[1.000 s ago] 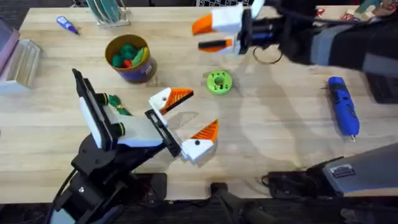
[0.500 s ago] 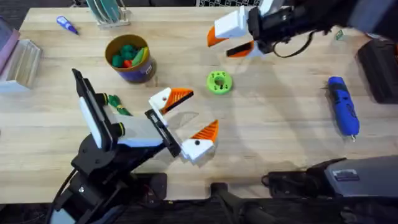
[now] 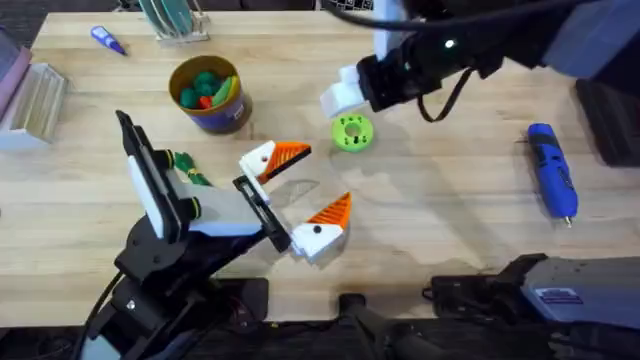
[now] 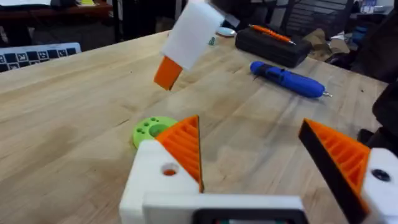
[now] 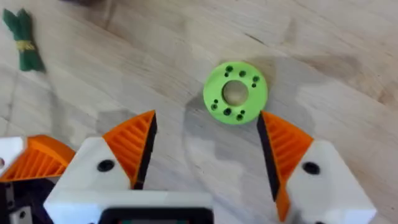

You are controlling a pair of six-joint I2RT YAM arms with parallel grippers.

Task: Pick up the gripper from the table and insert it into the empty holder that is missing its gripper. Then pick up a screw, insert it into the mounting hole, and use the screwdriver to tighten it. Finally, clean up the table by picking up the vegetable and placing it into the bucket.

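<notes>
My right gripper [image 5: 208, 149] hangs open over the table, both white fingers carrying orange pads, with nothing between them. It hovers at the round green disc [image 5: 235, 92], reaching in from the far right [image 3: 345, 100]. My left gripper [image 3: 315, 182] rests open near the table's middle, orange pads [image 4: 183, 146] on both fingers. The dark-green vegetable [image 3: 185, 165] lies left of it, near the yellow bucket [image 3: 208, 93] of toy produce. The blue screwdriver [image 3: 553, 170] lies at the right. The loose gripper, an empty holder and the screw are out of view.
A black case [image 4: 277, 46] sits at the far right edge behind the screwdriver. A small blue-and-white pen [image 3: 108, 40] and a rack [image 3: 175, 18] stand at the back left, and a clear box [image 3: 35, 100] sits at the left edge.
My right gripper has moved a little right, toward the front and down to just above the green disc, now pointing downward. The left arm has not moved.
</notes>
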